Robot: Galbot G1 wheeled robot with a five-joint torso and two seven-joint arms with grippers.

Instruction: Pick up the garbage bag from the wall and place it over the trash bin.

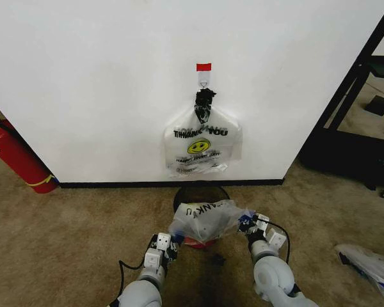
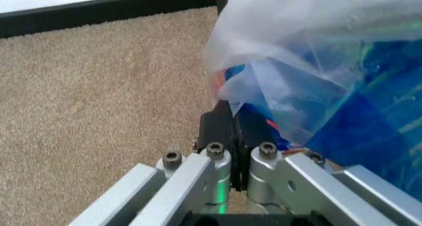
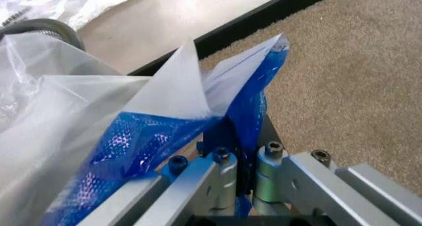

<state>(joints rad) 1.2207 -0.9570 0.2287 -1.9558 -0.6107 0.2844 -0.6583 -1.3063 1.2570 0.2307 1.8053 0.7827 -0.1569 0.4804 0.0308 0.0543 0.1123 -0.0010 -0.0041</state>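
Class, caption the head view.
Both grippers hold the garbage bag stretched over the trash bin below the wall.

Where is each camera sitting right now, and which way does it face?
Head view: high on the robot, looking down at the broad white wall, small round black bin and both forearms.
Left wrist view: behind the left gripper, facing carpet and the thin translucent blue-patched bag.
Right wrist view: behind the right gripper, facing that bag and the black baseboard.
Shared: the bag, pinched by both grippers.
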